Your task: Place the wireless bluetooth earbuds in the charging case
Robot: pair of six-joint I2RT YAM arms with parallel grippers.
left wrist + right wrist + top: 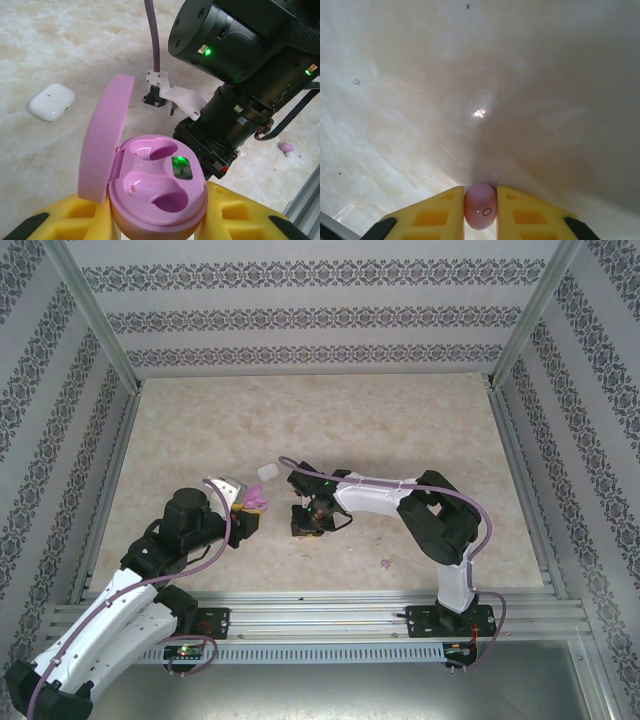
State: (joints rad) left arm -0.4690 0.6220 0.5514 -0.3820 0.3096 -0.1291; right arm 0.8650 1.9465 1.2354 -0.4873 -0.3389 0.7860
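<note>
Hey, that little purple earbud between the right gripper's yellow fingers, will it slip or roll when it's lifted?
The purple earbud looks smooth, glossy and rounded, so it may well squirt out of the right gripper, whose pads pinch only its sides. It looks tiny, so probably very light. If dropped on the flat table, it would likely roll.

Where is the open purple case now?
The purple case sits clamped in the left gripper, left of centre in the overhead view, lid up; the white case lies just beyond it, the right gripper, holding a purple earbud, to its right.
</note>
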